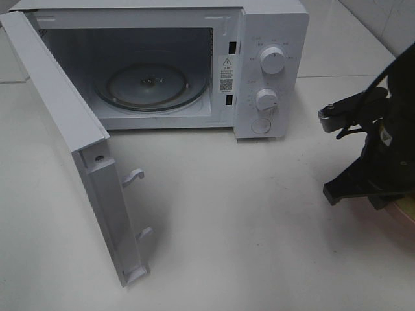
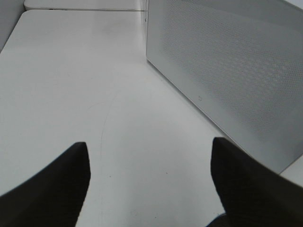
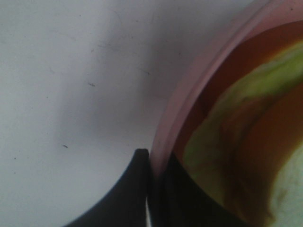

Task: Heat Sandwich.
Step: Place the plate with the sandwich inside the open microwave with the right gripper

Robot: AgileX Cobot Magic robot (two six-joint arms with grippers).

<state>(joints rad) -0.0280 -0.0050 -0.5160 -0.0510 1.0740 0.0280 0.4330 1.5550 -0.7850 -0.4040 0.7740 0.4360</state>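
Note:
The sandwich [image 3: 222, 137] shows only in the right wrist view, where pale green lettuce and a dark red layer lie on a round pink plate [image 3: 199, 80]. My right gripper [image 3: 150, 158] is shut on that plate's rim, one finger outside and one inside. From above, the right arm [image 1: 373, 162] stands at the table's right edge over a sliver of the plate [image 1: 405, 212]; the sandwich is hidden there. My left gripper [image 2: 149, 146] is open and empty above bare table, beside the microwave's door panel [image 2: 227, 71].
The white microwave [image 1: 272, 39] stands at the back with its door [image 1: 71, 129] swung wide toward the front left. Its glass turntable [image 1: 152, 84] is bare. Two knobs [image 1: 269, 61] are on its right panel. White table [image 1: 246, 227] lies between the microwave and the right arm.

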